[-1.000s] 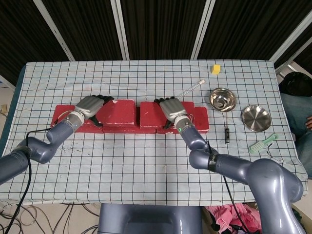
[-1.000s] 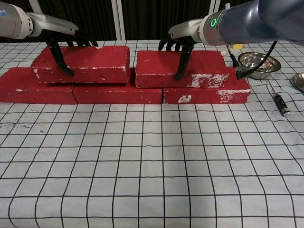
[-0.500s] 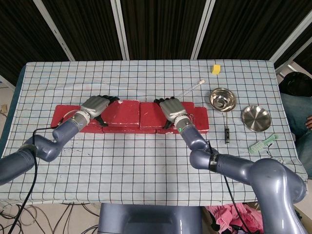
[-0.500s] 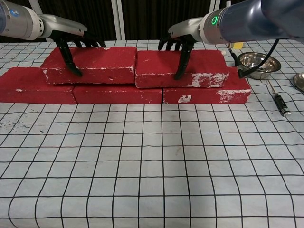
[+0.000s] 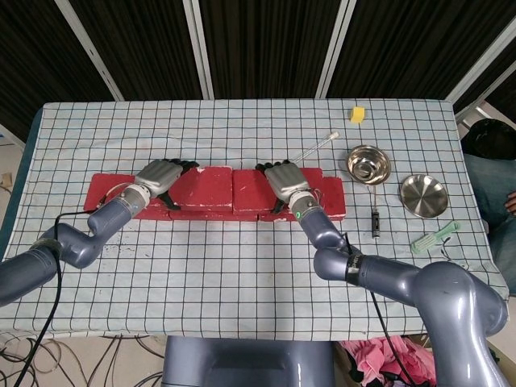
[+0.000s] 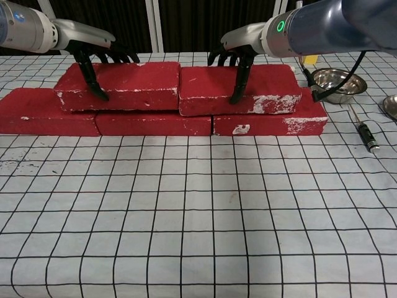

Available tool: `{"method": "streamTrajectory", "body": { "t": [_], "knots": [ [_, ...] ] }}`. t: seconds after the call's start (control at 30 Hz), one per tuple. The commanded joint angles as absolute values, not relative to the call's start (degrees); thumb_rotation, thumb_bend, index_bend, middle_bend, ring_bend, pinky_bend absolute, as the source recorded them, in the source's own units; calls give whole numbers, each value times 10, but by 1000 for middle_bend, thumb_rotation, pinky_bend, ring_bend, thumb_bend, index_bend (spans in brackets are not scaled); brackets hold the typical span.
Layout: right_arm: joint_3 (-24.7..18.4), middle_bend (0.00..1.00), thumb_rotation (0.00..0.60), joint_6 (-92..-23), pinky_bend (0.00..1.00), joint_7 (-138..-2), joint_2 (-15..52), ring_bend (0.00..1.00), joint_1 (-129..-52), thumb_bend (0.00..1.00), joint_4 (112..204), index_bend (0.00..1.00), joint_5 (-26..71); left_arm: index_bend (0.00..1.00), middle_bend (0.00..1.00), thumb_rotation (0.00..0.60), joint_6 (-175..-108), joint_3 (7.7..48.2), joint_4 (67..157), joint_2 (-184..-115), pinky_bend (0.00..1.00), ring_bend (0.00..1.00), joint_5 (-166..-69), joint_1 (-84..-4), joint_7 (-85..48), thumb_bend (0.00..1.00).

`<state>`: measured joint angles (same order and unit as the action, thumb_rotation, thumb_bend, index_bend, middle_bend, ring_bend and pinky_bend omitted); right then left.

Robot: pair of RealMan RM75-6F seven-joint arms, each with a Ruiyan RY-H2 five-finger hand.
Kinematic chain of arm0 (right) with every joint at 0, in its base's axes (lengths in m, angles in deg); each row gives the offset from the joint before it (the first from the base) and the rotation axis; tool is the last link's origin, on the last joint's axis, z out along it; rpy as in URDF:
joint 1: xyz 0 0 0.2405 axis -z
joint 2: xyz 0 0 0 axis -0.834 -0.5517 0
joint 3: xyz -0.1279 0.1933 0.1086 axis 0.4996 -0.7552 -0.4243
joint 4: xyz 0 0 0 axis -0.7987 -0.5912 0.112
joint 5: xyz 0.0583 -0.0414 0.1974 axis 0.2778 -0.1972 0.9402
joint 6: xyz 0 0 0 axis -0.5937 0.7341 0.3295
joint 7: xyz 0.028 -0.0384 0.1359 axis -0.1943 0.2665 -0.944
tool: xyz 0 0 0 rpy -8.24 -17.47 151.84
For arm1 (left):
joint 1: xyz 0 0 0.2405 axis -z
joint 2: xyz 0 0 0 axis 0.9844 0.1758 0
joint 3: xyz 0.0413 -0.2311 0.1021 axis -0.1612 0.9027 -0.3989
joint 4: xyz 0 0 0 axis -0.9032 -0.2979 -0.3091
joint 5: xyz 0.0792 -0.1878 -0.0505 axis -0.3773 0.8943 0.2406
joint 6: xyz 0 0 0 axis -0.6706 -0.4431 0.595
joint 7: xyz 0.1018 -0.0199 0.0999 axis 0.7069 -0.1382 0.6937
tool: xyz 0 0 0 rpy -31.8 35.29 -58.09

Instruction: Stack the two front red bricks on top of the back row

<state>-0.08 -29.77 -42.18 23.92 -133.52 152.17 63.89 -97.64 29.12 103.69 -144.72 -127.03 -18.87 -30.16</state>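
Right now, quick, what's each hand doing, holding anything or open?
Left hand: grips the left upper red brick.
Right hand: grips the right upper red brick.

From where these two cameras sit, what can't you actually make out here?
- Back faces of the two upper red bricks: chest view faces the front; the left hand and right hand cover the back edges.
- Brick tops under each hand: head view, hidden by the hands.
- Far right steel bowl: chest view, cut off by the right edge.
- Small yellow object: head view, too small to identify.
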Motion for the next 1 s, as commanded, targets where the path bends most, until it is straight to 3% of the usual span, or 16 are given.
{"method": "streamTrajectory", "body": {
  "t": [0.03, 1.0],
  "knots": [
    [0, 172, 600, -298, 151, -421, 239, 173, -1335, 136, 1521, 131, 640, 144, 153, 600, -977, 289, 1037, -1447, 195, 84, -1271, -190, -302, 179],
    [-2, 174, 600, -290, 151, -423, 229, 173, -1335, 132, 1538, 131, 648, 143, 153, 600, -985, 282, 1036, -1449, 192, 84, -1278, -191, -306, 162]
  ]
}}
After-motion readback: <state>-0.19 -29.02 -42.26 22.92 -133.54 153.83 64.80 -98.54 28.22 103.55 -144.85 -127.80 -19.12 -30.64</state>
